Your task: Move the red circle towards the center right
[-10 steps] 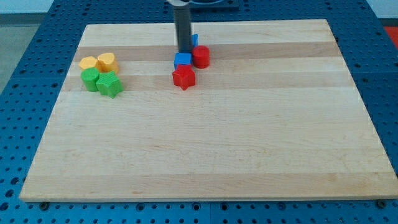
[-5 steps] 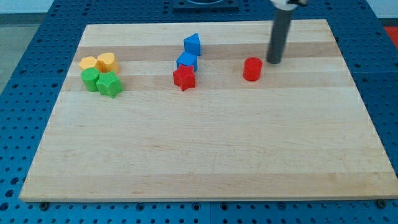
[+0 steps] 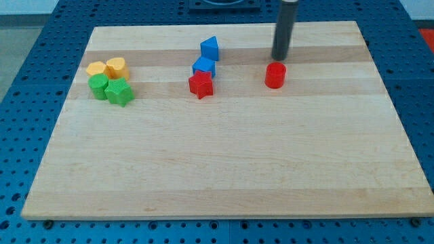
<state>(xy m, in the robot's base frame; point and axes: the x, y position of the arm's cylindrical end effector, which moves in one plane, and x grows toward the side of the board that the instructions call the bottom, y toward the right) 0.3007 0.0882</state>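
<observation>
Wooden board [image 3: 224, 169] on blue pegboard [image 3: 27, 81], seen by the one camera. Red circle [image 3: 275, 75] right of middle, toward the view's top, well short of centre right. My tip [image 3: 279, 59] just above it in the view, close, contact unclear. No jaws on this rod, nothing held. Risk: pushing from there drives the circle down the view, not rightward; off-centre contact lets it slip aside. Red star [image 3: 201, 85] and blue blocks [image 3: 204, 66] close together.

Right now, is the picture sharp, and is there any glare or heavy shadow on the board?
In the camera view, the blocks look sharp: the red circle and red star have crisp edges. My tip, just above the red circle, is slightly soft. The wooden board is evenly lit, without glare; shadows are faint and short.
</observation>
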